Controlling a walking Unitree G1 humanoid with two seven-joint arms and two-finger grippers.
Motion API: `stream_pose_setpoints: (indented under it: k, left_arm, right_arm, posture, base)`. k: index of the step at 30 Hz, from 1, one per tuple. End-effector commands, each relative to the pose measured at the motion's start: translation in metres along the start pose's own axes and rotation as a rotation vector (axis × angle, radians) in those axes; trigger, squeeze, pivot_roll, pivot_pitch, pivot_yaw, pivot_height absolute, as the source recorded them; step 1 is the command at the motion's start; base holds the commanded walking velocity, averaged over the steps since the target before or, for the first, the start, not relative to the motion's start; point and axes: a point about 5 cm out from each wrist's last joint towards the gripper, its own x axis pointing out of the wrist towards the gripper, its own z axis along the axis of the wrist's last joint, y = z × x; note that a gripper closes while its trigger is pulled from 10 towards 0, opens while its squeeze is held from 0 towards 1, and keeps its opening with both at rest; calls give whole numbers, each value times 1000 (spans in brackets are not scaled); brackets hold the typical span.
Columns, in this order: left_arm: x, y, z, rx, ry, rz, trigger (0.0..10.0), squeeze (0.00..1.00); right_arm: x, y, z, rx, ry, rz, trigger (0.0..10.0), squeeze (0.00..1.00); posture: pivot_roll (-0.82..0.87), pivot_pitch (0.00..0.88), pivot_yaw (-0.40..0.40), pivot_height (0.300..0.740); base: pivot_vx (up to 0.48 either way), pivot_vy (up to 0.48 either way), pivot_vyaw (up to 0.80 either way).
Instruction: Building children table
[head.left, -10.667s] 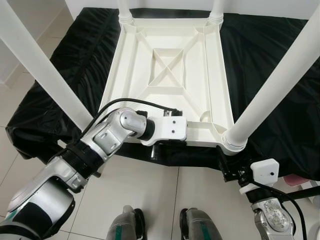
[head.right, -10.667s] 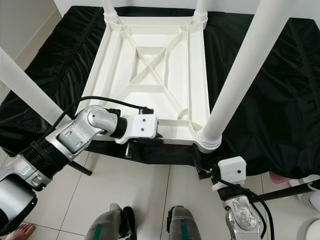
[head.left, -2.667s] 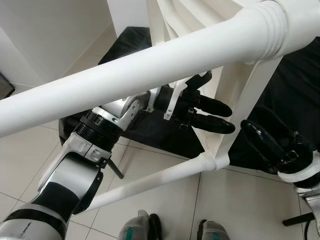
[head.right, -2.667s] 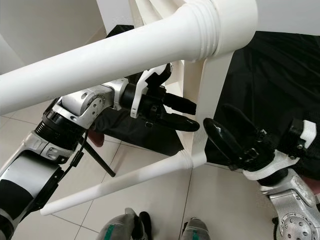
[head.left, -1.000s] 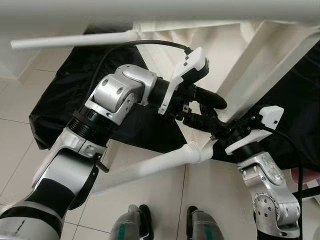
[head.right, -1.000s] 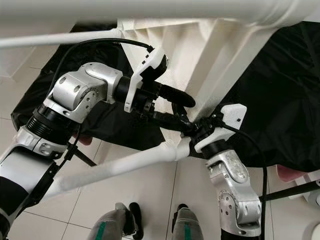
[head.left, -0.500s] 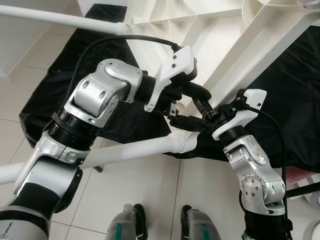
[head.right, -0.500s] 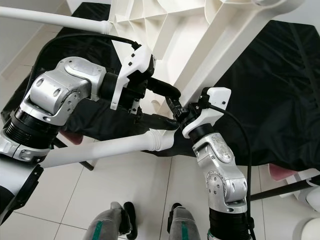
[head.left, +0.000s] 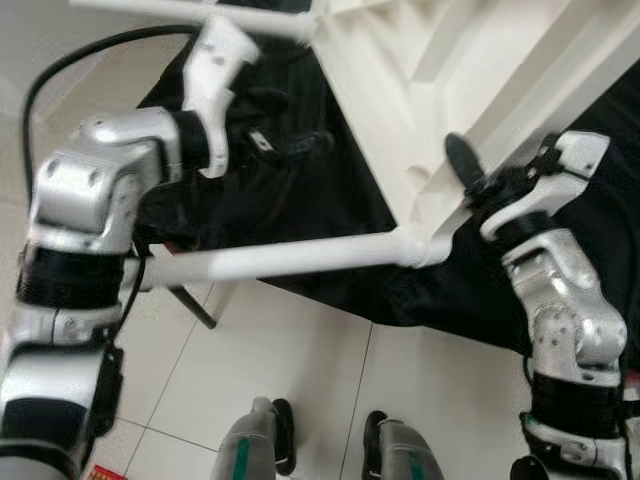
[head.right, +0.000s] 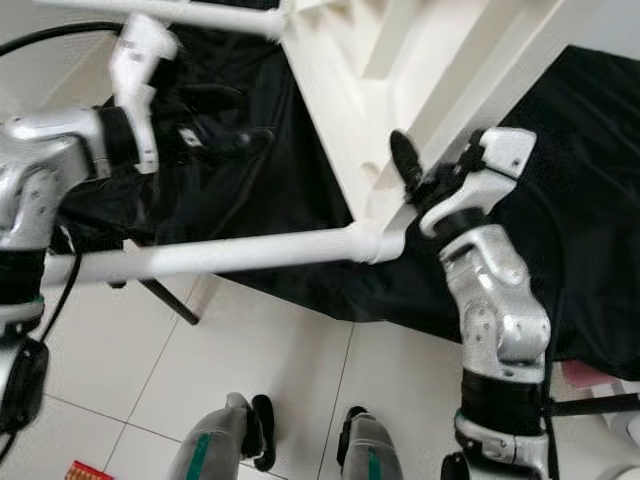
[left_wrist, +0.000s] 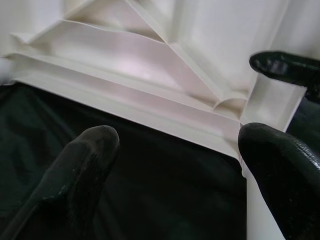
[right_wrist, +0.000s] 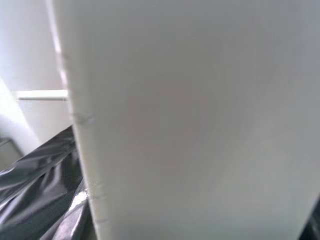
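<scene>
Withdrawn from the white table (head.left: 440, 90), the left tool (head.left: 290, 140) hangs released; right tool (head.left: 470, 175) grasps its edge.

A black cloth (head.left: 300, 215) drapes over the desk across the middle and right of the frame, hanging in folds over its near edge. Below it lies a floor (head.left: 300, 390) of pale tiles with thin grey joints. A small red object (head.right: 88, 470), too small to identify, sits at the lower left corner.
</scene>
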Motion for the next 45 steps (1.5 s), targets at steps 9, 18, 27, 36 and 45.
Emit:
stream_pose_setpoints:
  k: [9,18,27,36,45]
  left_arm:
    - [11,-20,-17,-97,-46,161,10000,0]
    - [10,-17,-24,-169,-103,327,10000,0]
    - [9,-10,-35,-193,-67,410,10000,0]
    - [14,-13,-42,-152,-8,427,10000,0]
    - [25,-6,-42,-193,-44,511,10000,0]
  right_arm:
    - [-8,-15,31,-128,-177,-127,0,0]
    - [-33,-48,50,-264,-199,-292,0,0]
    - [-37,-71,58,-310,-236,-416,0,0]
    - [-41,-90,49,-337,-213,-522,4902,0]
    - [-25,-73,22,-244,-113,-355,10000,1000]
  posture:
    - [-1,123,-30,740]
    - [-39,126,-22,740]
    - [-36,135,-18,740]
    - [-27,157,-43,740]
    - [-26,182,-62,740]
  base:
    - [0,0,0]
    - [0,0,0]
    - [0,0,0]
    - [0,0,0]
    - [0,0,0]
